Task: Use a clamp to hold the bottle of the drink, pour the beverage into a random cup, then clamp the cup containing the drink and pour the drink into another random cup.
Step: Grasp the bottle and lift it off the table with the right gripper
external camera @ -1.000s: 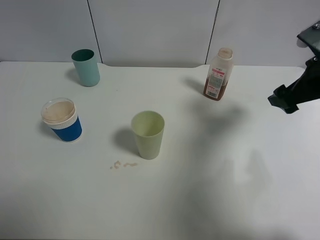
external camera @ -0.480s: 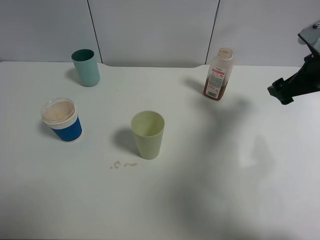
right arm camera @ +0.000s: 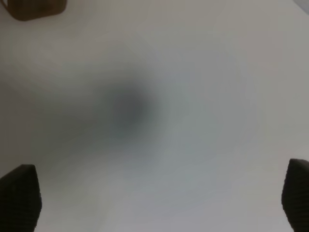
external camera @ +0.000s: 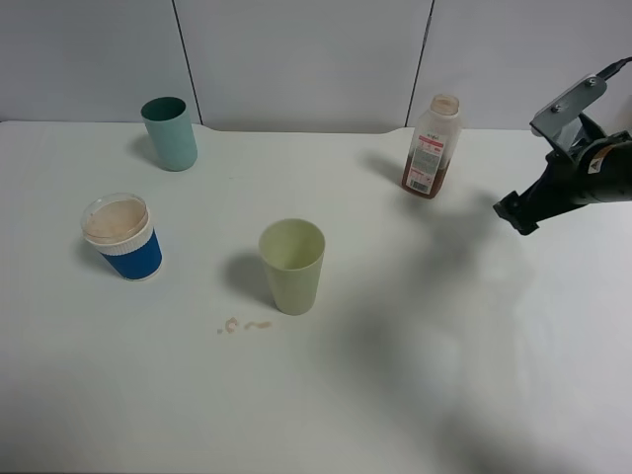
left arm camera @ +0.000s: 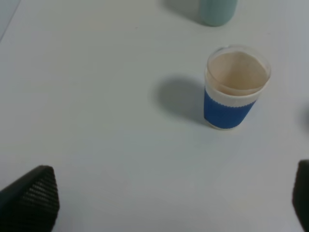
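The bottle of the drink (external camera: 432, 146) stands upright at the back right of the table, with brown beverage (external camera: 423, 184) in its lower part. Its base shows at a corner of the right wrist view as the bottle (right arm camera: 34, 7). My right gripper (external camera: 515, 211) hangs to the right of the bottle, apart from it; the right gripper (right arm camera: 158, 195) is open and empty. The blue cup (external camera: 121, 237) with the white band stands at the left, pale brown inside. My left gripper (left arm camera: 166, 200) is open and empty, short of the blue cup (left arm camera: 235, 89). The teal cup (external camera: 170, 133) stands at the back left.
A pale yellow-green tumbler (external camera: 292, 265) stands near the middle of the white table (external camera: 464, 375). A small brown spill (external camera: 242, 325) lies just in front of it. The teal cup's base (left arm camera: 217, 9) shows beyond the blue cup in the left wrist view.
My right arm has come in from the right edge, moving left and lower toward the bottle. The cups and the bottle have not moved.
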`<state>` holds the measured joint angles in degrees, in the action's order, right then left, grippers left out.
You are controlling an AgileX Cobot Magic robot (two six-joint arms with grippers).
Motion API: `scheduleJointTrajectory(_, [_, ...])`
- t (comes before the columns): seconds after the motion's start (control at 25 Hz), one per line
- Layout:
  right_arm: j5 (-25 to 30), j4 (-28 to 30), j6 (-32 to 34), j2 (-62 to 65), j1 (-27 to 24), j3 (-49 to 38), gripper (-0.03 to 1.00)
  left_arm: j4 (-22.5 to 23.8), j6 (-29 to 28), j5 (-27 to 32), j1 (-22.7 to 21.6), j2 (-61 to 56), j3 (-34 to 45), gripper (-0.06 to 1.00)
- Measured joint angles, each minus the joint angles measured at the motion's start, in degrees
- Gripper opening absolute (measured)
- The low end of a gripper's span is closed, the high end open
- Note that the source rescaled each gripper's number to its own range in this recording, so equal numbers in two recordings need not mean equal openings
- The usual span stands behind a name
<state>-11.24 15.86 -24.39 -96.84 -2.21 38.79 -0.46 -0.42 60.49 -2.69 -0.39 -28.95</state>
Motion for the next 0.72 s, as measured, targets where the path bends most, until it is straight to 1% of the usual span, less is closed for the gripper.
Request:
scheduleJointTrajectory(0.12, [-4.35,0.16,0.00,-2.30,0.00,0.02,1.00,0.00,0.00,0.00,0.00,0.00,0.00,0.93])
scheduleJointTrajectory(0.28, [-8.84,0.32,0.00,-5.59,0.00,0.06,1.00,0.00,0.00,0.00,0.00,0.00,0.00,0.93])
scheduleJointTrajectory(0.44, [-12.15,3.35,0.19,-8.76,0.00,0.08,1.00,0.00,0.00,0.00,0.00,0.00,0.00,0.93])
scheduleJointTrajectory(0.56, [-15.27,5.63,1.85,-9.95,0.00,0.08,1.00,0.00,0.00,0.00,0.00,0.00,0.00,0.93])
scheduleJointTrajectory(0.72, [-19.93,6.51,3.78,-10.71,0.00,0.13,1.00,0.00,0.00,0.00,0.00,0.00,0.00,0.93])
